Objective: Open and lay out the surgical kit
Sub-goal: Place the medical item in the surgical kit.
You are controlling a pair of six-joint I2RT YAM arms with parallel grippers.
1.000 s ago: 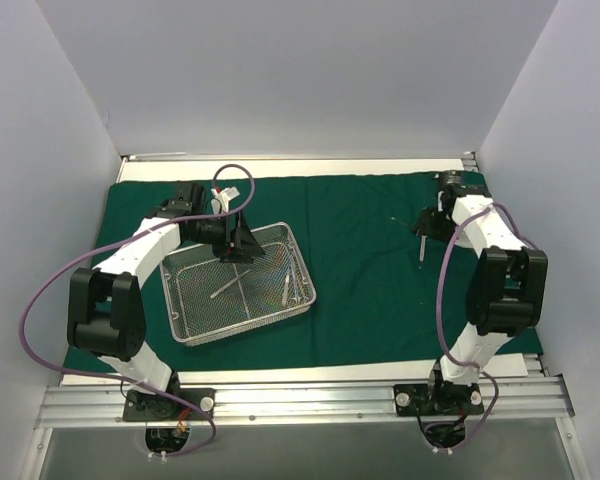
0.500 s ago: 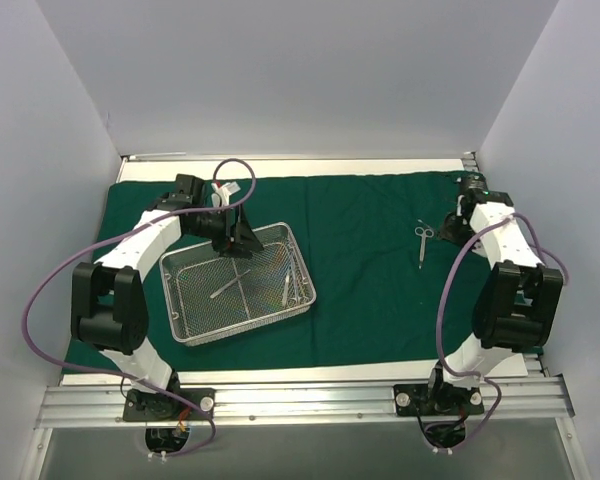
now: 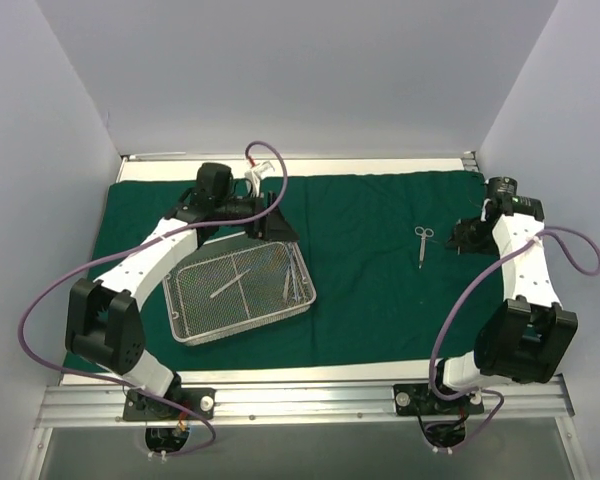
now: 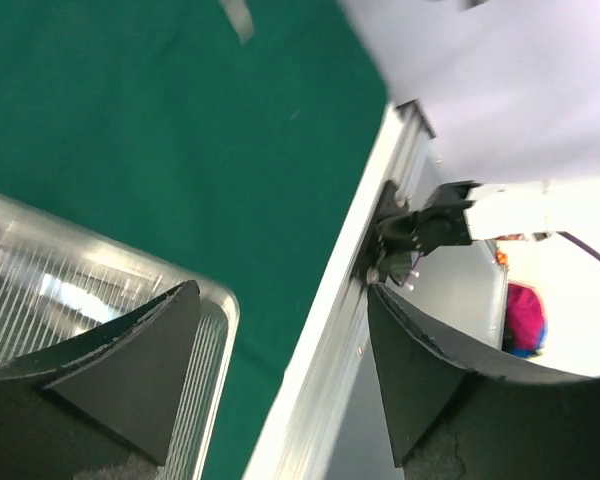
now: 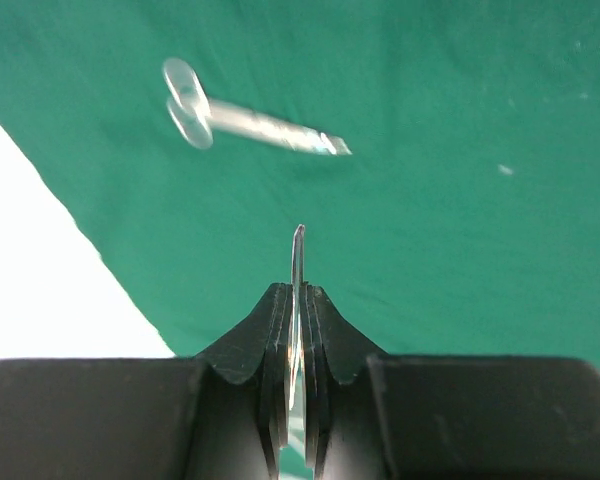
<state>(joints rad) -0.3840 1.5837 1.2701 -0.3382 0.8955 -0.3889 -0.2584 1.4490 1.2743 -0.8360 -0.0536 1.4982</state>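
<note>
Risk first at the right gripper [image 5: 297, 292]: jaws pressed together on a thin silver strip [image 5: 297, 245], seen edge-on, tip poking out past the fingertips; hard to tell which instrument. Smooth polished steel in a narrow pinch, so liable to pivot or slide out. On release, could land across the scissors [image 5: 250, 125] lying flat on the green cloth [image 5: 460, 120] just ahead of those fingertips. Could also push a fold into the soft fabric if lowered tip-first.

Second worry at the left gripper [image 3: 272, 218]: fingers spread wide, holding nothing, hanging over the far rim of the mesh tray [image 3: 202, 312]. Thin wire walls, light and springy by the look; likely to skid on the fabric or tip on any knock to the rim. Below and behind that hand, inside the tray, one slim rod-like instrument [image 3: 228, 285] lying diagonal and a small cluster of slender ones [image 3: 292, 285] near the right wall. All shiny, flat-lying and close together. Awkward to pinch singly off an open weave, apt to come up two at a time or slip.

Fabric matte, faintly wrinkled, spread wide. Scissors small, with two ring handles and short closed blades.
</note>
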